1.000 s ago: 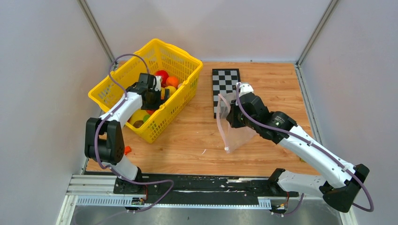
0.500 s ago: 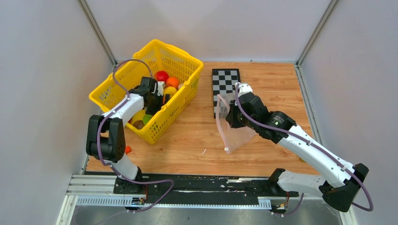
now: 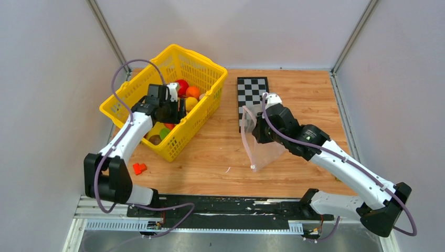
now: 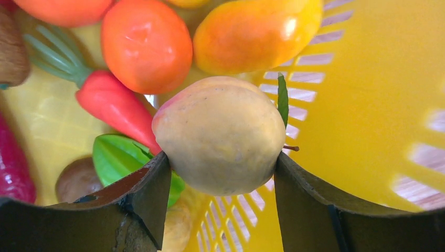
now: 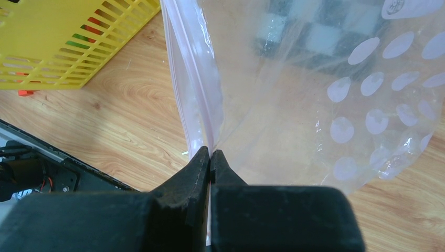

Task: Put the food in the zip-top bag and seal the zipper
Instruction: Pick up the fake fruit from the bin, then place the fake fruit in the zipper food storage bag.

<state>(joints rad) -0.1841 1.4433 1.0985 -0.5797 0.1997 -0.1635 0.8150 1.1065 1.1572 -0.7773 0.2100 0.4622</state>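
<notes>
Peach gripped inside the basket, bag held up over the bench

A pale peach [image 4: 218, 126] is clamped between both fingers of the left hand [image 4: 220, 157], which is closed partway, inside the yellow basket [image 3: 207, 71]. Other food [image 4: 147, 44] lies beneath, with a carrot [image 4: 118, 107] among it. The zip-top bag [image 5: 325, 105] is pinched at its zipper [image 5: 191, 89] by the fully closed right hand [image 5: 210, 155]. It is held upright over the bench [image 3: 210, 157], beside the checkerboard [image 3: 252, 89] and apart from the basket.

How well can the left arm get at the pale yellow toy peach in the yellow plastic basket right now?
Likely yes: the left gripper straddles the pale yellow toy peach inside the yellow plastic basket, fingers seemingly touching both sides, nothing between.
</notes>
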